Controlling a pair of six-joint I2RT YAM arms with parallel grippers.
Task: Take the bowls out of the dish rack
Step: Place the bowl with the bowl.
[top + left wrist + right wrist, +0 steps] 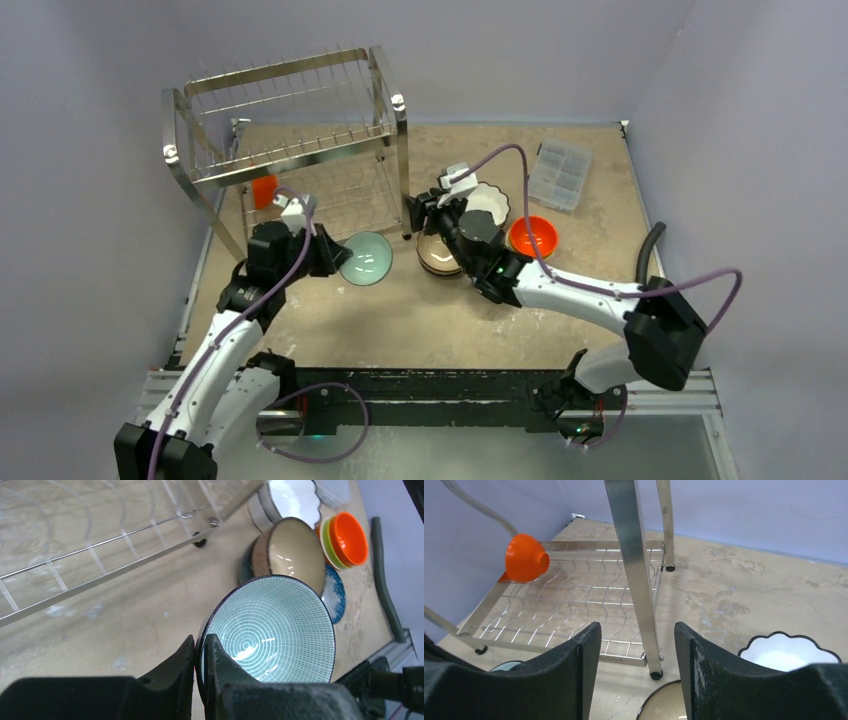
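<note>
- Grips the rim of the teal patterned bowl (270,630) with the left gripper (199,647), fingers pinched shut on either side of the rim.
- Holds that bowl tilted, just off the near right corner of the dish rack (290,130) and apart from the other bowls.
- Shows the right gripper (636,630) with jaws spread and nothing between them, just beside the rack's near right post.
- Finds one orange bowl (525,558) on the rack's lower tier, at its left end, lying on its side; upper tier bare of bowls.
- Groups the remaining bowls on the table (420,320) to the right of the rack: a white scalloped bowl (490,203) farthest, a tan bowl (295,552) nearer, partly under the right arm.
- Nests a second orange bowl (532,237) inside a yellow-green bowl (327,542), right of the tan one, with a blue-patterned bowl (336,595) beside them.
- Sets a clear compartment box (560,175) at the far right, apart from the bowls.
</note>
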